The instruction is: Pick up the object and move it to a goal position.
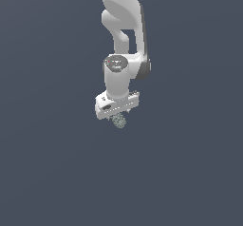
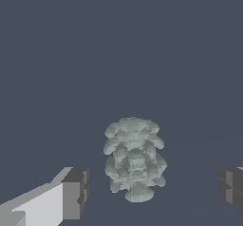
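Dark fingertips [image 2: 75, 193] of end effector [image 2: 152, 192] spread apart, touching nothing; bumpy grey-green object [image 2: 134, 165] between them, at 5 o'clock below white wrist [image 1: 116, 78].

there is one bumpy grey-green object [image 2: 134, 159]. one white robot arm [image 1: 124, 28] is in sight. it carries one gripper [image 2: 151, 189] with two dark fingers [image 2: 77, 192].
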Tool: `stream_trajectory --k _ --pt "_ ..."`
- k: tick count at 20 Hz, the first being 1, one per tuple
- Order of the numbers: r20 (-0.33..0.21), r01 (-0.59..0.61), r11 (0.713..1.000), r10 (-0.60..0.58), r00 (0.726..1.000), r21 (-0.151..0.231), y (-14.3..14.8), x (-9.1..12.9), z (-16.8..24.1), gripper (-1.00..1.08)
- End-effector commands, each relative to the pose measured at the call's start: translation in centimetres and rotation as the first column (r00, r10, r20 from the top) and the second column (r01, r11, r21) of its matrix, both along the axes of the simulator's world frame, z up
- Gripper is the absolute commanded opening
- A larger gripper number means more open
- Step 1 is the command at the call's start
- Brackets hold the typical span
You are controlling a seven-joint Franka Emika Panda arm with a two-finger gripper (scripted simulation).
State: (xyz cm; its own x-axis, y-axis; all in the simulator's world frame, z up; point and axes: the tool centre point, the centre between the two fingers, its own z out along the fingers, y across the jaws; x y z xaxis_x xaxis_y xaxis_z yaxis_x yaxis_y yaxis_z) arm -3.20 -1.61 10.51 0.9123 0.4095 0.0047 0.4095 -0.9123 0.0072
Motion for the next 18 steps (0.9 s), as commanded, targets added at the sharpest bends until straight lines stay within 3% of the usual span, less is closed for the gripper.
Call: stream_trajectory --k 1,18 --pt "-0.003 -0.039 0.999 0.039 0.999 0.002 0.1 -0.4 -0.6 1.0" --pt "-0.007 -0.092 0.996 0.092 0.996 0.005 0.1 -1.1 -3.0 1.0"
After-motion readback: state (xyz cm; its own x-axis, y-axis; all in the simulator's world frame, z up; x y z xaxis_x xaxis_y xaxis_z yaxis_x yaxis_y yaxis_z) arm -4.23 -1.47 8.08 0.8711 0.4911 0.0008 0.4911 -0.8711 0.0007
